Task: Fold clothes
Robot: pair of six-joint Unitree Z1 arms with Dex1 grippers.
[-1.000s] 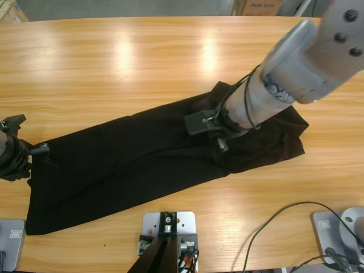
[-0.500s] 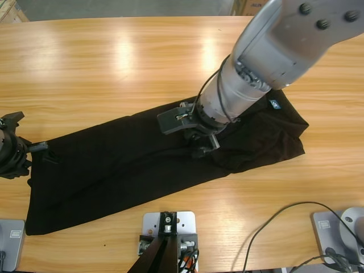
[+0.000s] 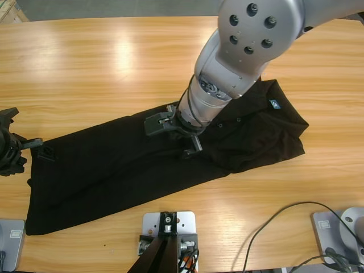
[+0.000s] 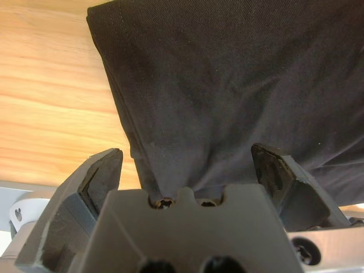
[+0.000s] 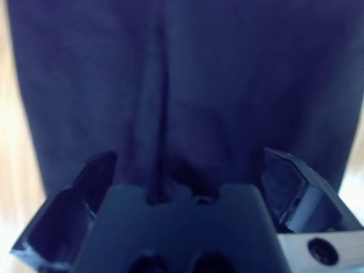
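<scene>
Now the shirt (image 3: 142, 165) lies stretched slantwise on the counter (image 3: 85, 68), collar end to the right. Both claws are released: the left claw (image 4: 193, 170) straddles the hem edge, the right claw (image 5: 187, 176) hangs mid-shirt, probably choosing fold grips.

Polo shirt (image 3: 142, 165) middle hidden under right arm (image 3: 227, 68). Left gripper (image 3: 11, 149) cut off at high view's 9 o'clock edge. Chest lettering concealed. Neck label (image 3: 274, 104) print too small to read.
</scene>
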